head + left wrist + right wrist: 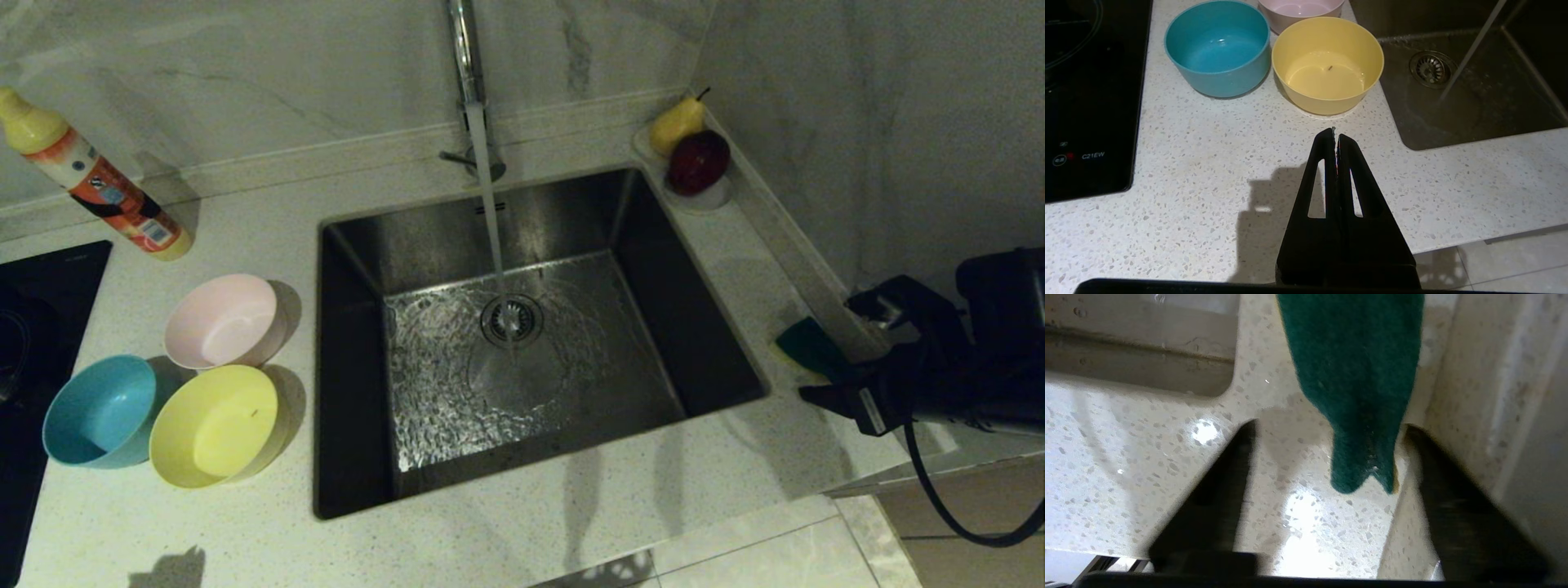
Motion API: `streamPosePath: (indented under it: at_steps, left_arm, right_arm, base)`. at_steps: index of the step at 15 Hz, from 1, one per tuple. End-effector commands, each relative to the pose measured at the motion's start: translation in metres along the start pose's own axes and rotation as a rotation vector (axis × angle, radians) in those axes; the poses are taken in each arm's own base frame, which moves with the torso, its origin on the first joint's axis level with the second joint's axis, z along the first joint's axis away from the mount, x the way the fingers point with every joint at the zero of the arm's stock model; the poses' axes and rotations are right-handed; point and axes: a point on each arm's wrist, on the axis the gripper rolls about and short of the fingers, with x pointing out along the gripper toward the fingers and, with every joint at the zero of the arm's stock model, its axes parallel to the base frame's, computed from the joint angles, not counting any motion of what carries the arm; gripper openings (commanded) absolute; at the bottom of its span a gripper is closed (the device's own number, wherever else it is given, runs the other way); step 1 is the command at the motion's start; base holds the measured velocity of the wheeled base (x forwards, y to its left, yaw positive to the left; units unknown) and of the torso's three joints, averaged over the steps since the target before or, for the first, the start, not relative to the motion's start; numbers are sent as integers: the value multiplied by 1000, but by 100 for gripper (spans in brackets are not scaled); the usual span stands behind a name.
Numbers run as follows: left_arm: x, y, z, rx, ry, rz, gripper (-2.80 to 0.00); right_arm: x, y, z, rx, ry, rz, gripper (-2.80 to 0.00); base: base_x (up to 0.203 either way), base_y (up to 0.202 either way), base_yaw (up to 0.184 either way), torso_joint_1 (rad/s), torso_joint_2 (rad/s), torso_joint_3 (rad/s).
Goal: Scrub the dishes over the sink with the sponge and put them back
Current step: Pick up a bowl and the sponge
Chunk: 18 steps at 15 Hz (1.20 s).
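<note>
The right gripper (1327, 428) has its jaws spread, one on each side of the sponge's (1355, 375) near corner, not yet pinching it. The sponge lies green side up on the desk (718, 269) at the right edge of the sink (359, 269), against the raised ledge by the wall. The step in hand looks like the pickup; next the jaws likely need to reach further along the sponge and clench. The left gripper (1336, 136), jaws clenched on nothing, hangs over the desk's front edge near the yellow bowl (1327, 65), blue bowl (1218, 47) and pink bowl (1300, 10), left of the sink. The tap (464, 57) is running.
</note>
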Motion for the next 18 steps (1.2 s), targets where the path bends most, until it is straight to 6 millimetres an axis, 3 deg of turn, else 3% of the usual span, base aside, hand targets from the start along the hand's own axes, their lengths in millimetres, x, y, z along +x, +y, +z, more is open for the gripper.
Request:
streamPosePath:
  at_steps: [1, 9, 14, 18]
  left_arm:
    - [2, 0, -11, 1, 39, 1, -280]
    - [2, 0, -11, 1, 39, 1, -280]
    - [2, 0, -11, 1, 40, 1, -280]
    - [2, 0, -11, 1, 40, 1, -280]
  right_arm:
    - [-1, 0, 1, -3, -3, 4, -280]
    - [-1, 1, -1, -3, 6, 9, -280]
    - [-16, 6, 8, -19, -32, 21, -280]
    - [-6, 10, 1, -8, 18, 45, -280]
  base:
    - [0, 0, 0, 0, 0, 0]
    - [0, 0, 0, 0, 0, 0]
    - [0, 0, 0, 0, 0, 0]
    - [0, 0, 0, 0, 0, 0]
